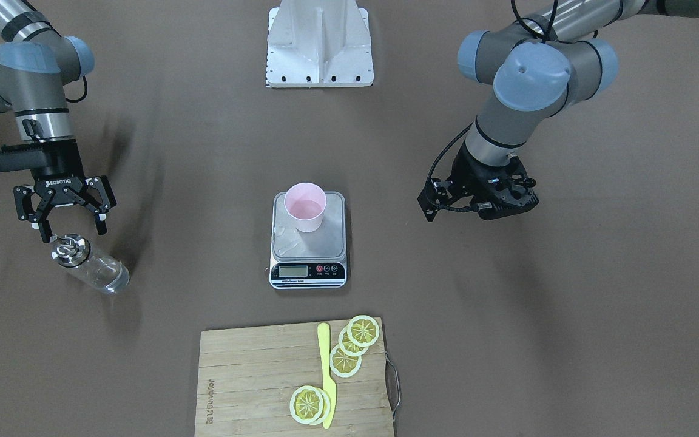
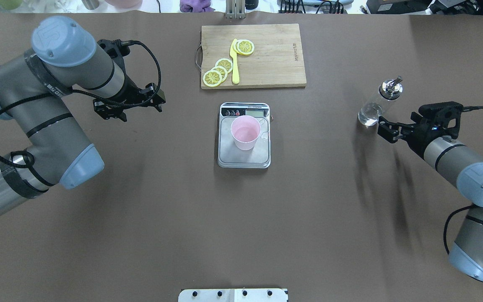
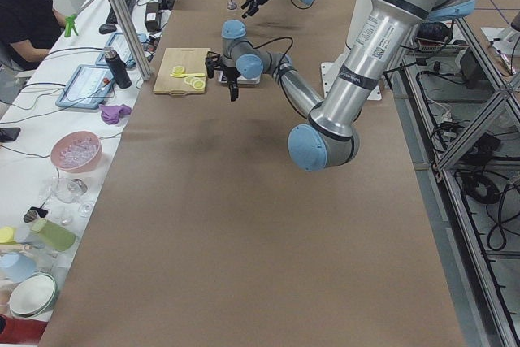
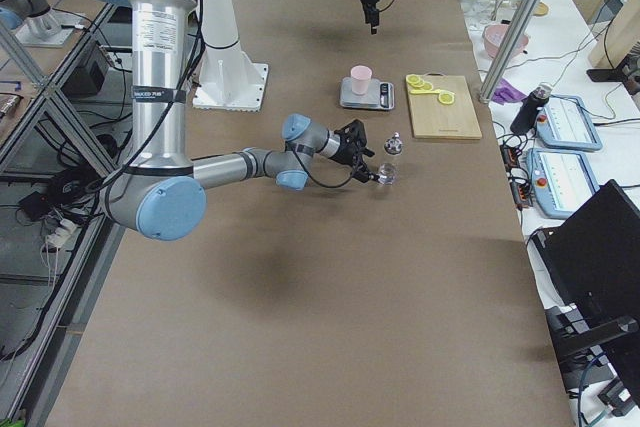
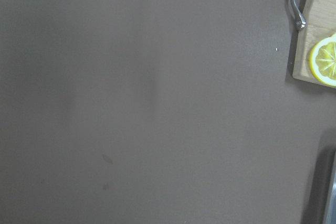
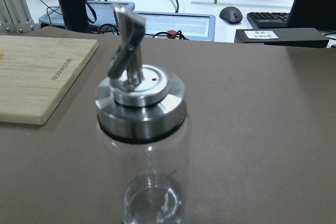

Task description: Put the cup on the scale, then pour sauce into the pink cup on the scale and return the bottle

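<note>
The pink cup [image 1: 305,207] [image 2: 245,133] stands upright on the plate of the scale [image 1: 327,244] [image 2: 243,160] at mid-table. The clear glass bottle [image 1: 91,267] [image 2: 375,108] stands upright on the table by my right arm, its silver spout cap [image 6: 140,98] close in the right wrist view. A little clear sauce [image 6: 152,205] sits at its bottom. My right gripper [image 1: 72,229] [image 2: 387,130] is open and empty just on the robot's side of the bottle, not touching it. My left gripper [image 1: 490,203] [image 2: 128,107] hovers apart from the scale, looks open and holds nothing.
A wooden cutting board [image 1: 252,376] [image 2: 275,54] with lemon slices [image 1: 349,349] and a yellow knife [image 1: 327,376] lies beyond the scale, on the operators' side. The white robot base [image 1: 319,42] is behind the scale. Operators' desks line the far table edge.
</note>
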Controlling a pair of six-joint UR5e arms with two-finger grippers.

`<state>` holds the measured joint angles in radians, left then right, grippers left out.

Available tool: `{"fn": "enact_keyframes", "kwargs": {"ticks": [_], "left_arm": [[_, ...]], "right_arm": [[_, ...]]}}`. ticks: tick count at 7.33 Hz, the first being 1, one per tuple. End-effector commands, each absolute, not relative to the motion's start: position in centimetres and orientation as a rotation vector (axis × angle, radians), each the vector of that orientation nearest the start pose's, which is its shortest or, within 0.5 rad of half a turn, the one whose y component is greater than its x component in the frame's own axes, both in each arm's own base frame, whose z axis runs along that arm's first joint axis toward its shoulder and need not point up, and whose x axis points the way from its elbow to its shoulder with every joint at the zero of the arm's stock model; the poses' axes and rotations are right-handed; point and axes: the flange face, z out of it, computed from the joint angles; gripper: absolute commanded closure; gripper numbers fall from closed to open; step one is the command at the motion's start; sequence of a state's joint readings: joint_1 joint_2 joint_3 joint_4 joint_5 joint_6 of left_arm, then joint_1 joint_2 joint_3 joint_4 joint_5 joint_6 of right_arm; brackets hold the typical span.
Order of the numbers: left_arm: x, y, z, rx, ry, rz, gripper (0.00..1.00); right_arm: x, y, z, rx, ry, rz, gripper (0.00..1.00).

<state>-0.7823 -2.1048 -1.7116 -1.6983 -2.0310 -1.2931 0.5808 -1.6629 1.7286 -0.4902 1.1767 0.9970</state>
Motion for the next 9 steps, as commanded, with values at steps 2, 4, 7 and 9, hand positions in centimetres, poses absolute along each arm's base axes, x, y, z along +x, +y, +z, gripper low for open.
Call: {"fn": "enact_keyframes", "kwargs": {"ticks": [2, 4, 7, 9], "left_arm": [[40.2, -52.5, 27.3, 0.025, 0.904, -0.280, 0.02], [40.1, -52.5, 27.6, 0.028, 0.901, -0.274, 0.02], [38.9, -52.4, 26.5, 0.047, 0.922, -0.276, 0.02], [32.2, -56.3, 27.9, 0.119, 0.896, -0.293, 0.02]], "right_arm": [[-21.8, -33.2, 46.9, 0.838, -0.840, 0.159, 0.00], [-15.3, -35.5, 43.6, 0.632, -0.962, 0.066, 0.00], [-4.2, -43.0, 41.5, 0.383, -1.029, 0.026, 0.00], [-3.0, -46.1, 42.8, 0.312, -0.895, -0.070, 0.00]]}}
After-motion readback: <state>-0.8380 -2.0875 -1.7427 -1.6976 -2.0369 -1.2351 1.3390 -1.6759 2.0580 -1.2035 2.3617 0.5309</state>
